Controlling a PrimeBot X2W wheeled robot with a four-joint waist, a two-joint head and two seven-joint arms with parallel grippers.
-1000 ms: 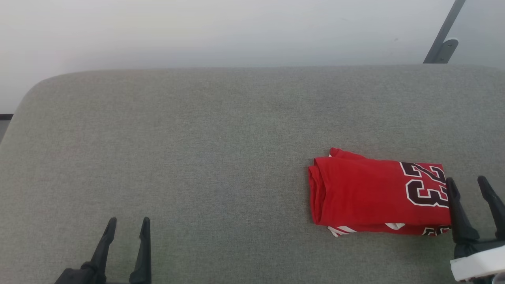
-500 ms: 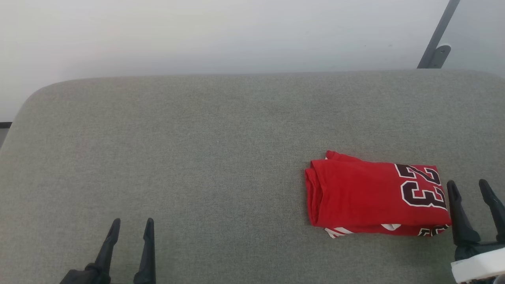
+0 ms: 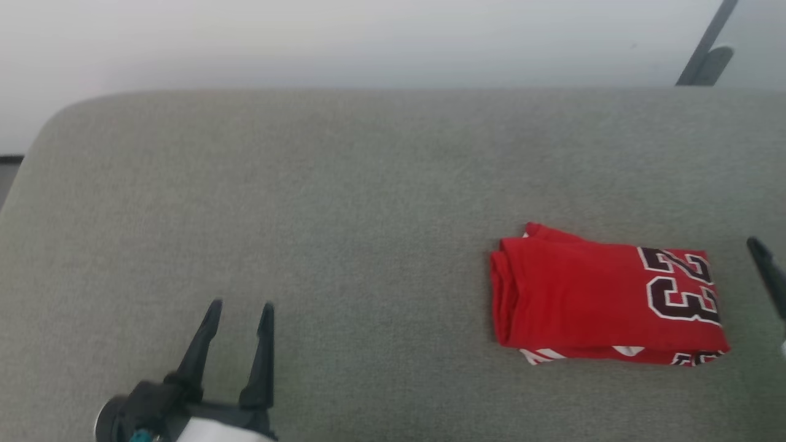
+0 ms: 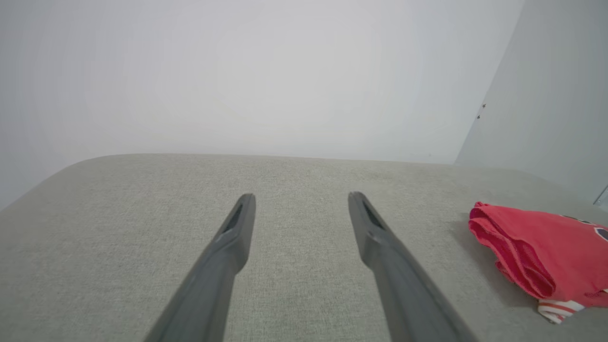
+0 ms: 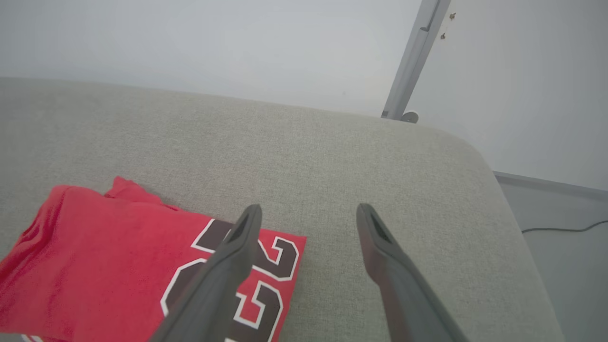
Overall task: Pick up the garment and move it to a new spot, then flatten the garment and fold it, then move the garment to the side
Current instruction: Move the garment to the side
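Observation:
The garment (image 3: 608,294), red with a black white-outlined number, lies folded in a compact rectangle on the right part of the grey fabric surface (image 3: 344,202). White-and-red striped trim peeks out under its near edge. My left gripper (image 3: 241,306) hovers open at the lower left, far from the garment, with nothing between its fingers. The left wrist view shows that gripper (image 4: 300,196) with the garment (image 4: 536,251) off to its right. One finger (image 3: 767,273) of my right gripper shows just right of the garment. My right gripper (image 5: 308,209) stands open and empty over the numbered end of the garment (image 5: 95,256).
The padded surface has rounded corners and a far edge against a white wall. A grey metal post (image 5: 413,61) stands behind the back right corner. Past the right edge is floor with a thin cable (image 5: 560,230).
The head camera has shifted. Set against the garment, both grippers have moved forward, and the right one has slid right toward the frame's edge. The garment lies as before.

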